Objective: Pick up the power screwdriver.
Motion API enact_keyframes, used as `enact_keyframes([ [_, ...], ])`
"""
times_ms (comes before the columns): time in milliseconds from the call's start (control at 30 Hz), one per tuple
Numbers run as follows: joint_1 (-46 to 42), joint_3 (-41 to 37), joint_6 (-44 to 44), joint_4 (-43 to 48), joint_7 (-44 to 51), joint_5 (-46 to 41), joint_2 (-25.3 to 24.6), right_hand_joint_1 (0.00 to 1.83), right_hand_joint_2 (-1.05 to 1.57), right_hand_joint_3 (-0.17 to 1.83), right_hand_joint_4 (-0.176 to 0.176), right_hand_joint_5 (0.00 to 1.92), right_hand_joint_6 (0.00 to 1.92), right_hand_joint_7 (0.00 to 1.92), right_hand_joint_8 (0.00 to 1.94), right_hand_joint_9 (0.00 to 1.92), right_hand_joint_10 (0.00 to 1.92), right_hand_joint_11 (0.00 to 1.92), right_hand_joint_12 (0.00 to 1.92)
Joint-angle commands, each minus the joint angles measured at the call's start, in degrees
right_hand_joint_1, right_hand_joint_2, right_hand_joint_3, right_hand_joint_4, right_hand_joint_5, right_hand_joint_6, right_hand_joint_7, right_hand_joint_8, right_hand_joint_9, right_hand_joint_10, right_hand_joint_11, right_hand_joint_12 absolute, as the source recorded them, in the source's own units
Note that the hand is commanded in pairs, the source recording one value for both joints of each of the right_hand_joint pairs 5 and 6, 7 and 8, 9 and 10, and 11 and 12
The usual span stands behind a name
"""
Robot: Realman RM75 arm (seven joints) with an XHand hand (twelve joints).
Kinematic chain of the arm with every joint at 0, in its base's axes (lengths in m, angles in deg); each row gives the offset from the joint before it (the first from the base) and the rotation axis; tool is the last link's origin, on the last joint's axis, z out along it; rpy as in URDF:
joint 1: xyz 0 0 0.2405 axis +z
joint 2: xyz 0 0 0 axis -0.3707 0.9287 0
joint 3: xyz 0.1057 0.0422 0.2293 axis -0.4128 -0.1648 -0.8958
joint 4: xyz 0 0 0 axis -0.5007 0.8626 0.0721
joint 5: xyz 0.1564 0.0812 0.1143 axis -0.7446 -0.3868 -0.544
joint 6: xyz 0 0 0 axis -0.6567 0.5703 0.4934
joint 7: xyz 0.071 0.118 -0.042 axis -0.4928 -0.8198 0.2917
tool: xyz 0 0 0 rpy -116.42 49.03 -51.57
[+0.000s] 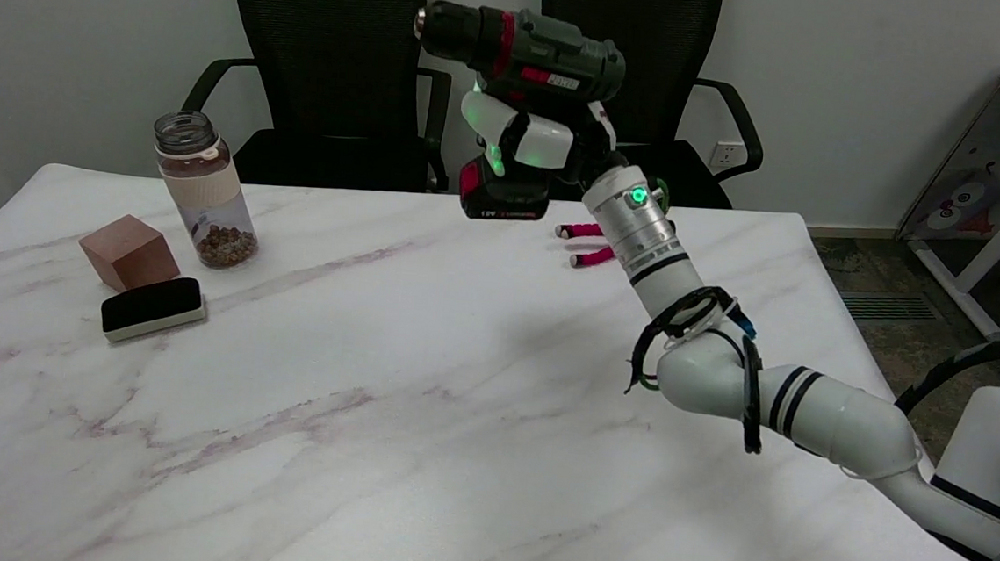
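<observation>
Head view: the power screwdriver (525,53) is up in the air, clear of the table (420,416), over its far edge near the middle. Its dark green body lies roughly level with the chuck pointing left, a red ring behind the chuck, and the black-and-red battery pack (506,195) hanging at the bottom of the handle. The right hand (528,137) grips the handle, its white fingers (489,120) wrapped closed around it between the body and the battery, with green light glowing on them.

Just right of the battery, behind the wrist, 2 pink stick-like pieces (589,244) lie on the table's far side; what they are is too small to tell. Well apart, at the far left, a glass jar (203,189) stands upright with a pale band around it and brown bits in the bottom. Near it to the left sits a wooden cube (128,250), and just in front of the cube lies a board eraser (153,307), black face up. 2 black office chairs (331,57) stand behind the table against the wall.

The right arm (791,398) reaches in from the lower right, bends at a cable-wrapped joint, and rises leftward to the wrist, where a green lamp shows.
</observation>
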Motion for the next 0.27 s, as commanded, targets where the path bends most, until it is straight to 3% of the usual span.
enact_keyframes([
  [33,4.6,-0.2,-0.5,-2.2,0.5,1.5,0.0,0.86,0.90,0.97,0.025,1.62,1.62,1.62,1.62,1.92,1.92,1.92,1.92],
  [267,4.5,0.1,-0.5,-2.7,0.5,1.0,0.0,0.86,0.89,0.97,0.024,1.62,1.62,1.62,1.62,1.92,1.92,1.92,1.92],
])
